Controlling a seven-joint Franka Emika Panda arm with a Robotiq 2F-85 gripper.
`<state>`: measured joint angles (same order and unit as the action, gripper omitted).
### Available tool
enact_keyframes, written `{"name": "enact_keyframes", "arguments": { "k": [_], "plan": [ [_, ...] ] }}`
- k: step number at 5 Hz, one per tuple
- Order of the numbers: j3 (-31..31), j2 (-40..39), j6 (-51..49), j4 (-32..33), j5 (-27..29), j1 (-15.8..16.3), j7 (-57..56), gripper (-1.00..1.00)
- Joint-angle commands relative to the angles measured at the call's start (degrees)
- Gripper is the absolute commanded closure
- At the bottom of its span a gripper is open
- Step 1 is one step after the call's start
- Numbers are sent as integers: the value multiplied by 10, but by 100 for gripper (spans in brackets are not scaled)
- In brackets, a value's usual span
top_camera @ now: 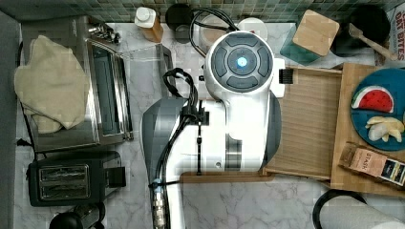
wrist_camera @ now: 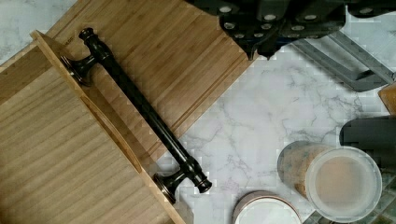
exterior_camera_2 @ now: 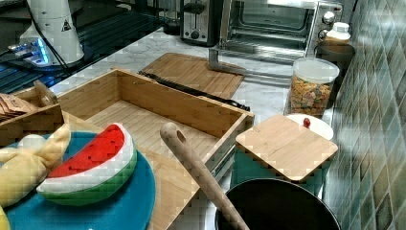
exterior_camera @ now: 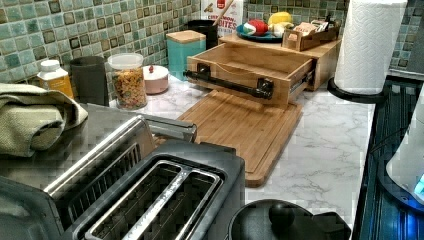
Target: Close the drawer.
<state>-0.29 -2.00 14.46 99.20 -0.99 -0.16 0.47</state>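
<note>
Marble counter [exterior_camera: 320, 145], drawer [exterior_camera: 250, 67] open, bare

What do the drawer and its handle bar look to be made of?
The drawer looks like pale bamboo or light wood, matte, with fine parallel grain lines on its bottom panel. The handle bar looks like dark metal with a bronze-black, slightly glossy finish, judging by highlights on its posts; painted material cannot be ruled out.

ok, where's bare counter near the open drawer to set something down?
Free: marble between the cutting board and the paper towel roll in the left view. The drawer is empty inside. Crowded: the tiled wall side, with cereal jar, bowl and teal canister.
</note>
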Motion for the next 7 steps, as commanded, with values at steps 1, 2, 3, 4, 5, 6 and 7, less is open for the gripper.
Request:
{"name": "enact_keyframes", "arguments": {
  "k": [1, 2, 3, 4, 5, 6, 7],
  "plan": [
    [0, 0, 0, 0, 0, 0, 0, 100],
    [-13, -6, -4, -2, 2, 8, -40, 100],
    [-4, 4, 47, 52, -12, -4, -91, 100],
    [-4, -17, 28, 46, -3, -8, -129, 100],
    [-2, -31, 17, 42, -23, -3, -154, 100],
    [-8, -32, 72, 79, -18, -10, -206, 100],
    [-22, -28, 149, 131, -13, -17, -250, 100]
  ]
}}
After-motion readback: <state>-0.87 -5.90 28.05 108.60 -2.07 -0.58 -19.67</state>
